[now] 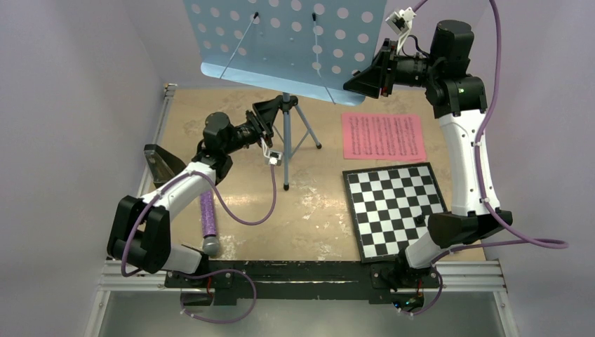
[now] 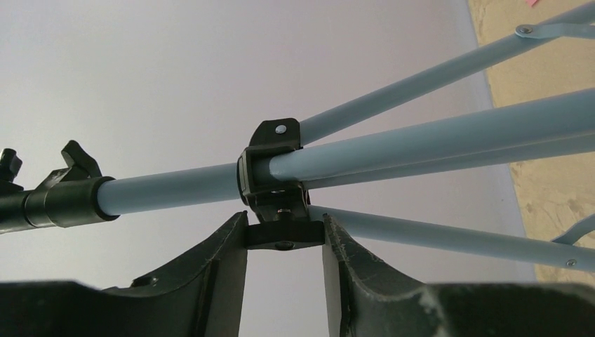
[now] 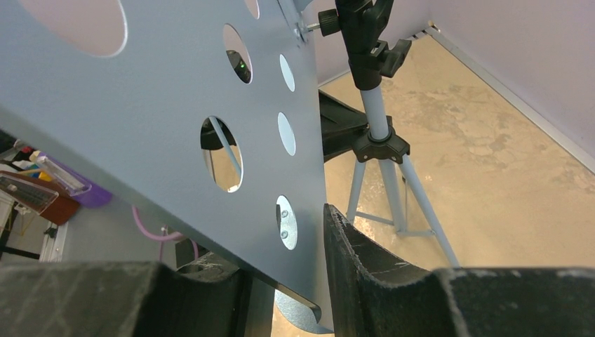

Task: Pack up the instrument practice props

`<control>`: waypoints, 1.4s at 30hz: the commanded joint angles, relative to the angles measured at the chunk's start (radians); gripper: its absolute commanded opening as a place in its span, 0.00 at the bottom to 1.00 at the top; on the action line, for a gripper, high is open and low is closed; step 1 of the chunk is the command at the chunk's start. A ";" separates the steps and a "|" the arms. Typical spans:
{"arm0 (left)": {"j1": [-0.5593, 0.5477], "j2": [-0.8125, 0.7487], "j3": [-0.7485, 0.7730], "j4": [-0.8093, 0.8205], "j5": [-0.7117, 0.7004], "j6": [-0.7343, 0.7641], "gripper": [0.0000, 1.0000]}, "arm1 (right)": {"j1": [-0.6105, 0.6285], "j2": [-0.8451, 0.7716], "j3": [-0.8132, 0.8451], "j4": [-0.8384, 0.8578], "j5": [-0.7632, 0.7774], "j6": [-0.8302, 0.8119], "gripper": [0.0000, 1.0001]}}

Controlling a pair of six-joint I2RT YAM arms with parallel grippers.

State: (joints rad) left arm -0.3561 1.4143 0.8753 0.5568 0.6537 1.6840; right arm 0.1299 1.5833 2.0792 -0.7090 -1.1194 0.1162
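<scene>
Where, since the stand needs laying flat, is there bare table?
Bare tabletop lies in the middle, between the music stand and the checkered board. Crowded: pink sheet behind the board; purple stick and black metronome along the left edge.

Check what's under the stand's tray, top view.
Pole, tripod legs, left gripper at the hub. Tray hides the pole's top and the table behind it.

Music stand (image 1: pixel 286 140) blocks far centre, its plate overhanging. Bare worktop (image 1: pixel 309 217) between purple cylinder (image 1: pixel 208 219) and checkered board (image 1: pixel 393 207): room for me to pass.
</scene>
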 commanded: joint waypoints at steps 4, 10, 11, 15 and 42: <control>-0.006 -0.067 0.088 -0.138 0.022 -0.097 0.21 | -0.004 0.000 0.032 0.031 -0.023 0.008 0.33; -0.006 -0.091 0.204 -0.262 -0.017 -0.483 0.09 | -0.003 0.001 0.033 0.028 -0.020 0.008 0.33; -0.005 -0.093 0.236 -0.320 -0.010 -0.583 0.09 | -0.003 0.000 0.033 0.027 -0.020 0.008 0.33; -0.001 -0.088 0.335 -0.463 0.047 -0.850 0.09 | -0.003 0.002 0.035 0.028 -0.020 0.008 0.33; 0.034 -0.143 0.373 -0.588 -0.099 -1.177 0.50 | -0.003 -0.023 0.016 0.022 -0.018 0.003 0.34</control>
State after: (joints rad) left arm -0.3309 1.3022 1.2633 -0.0669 0.5999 0.5186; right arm 0.1299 1.5833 2.0792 -0.7094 -1.1206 0.1162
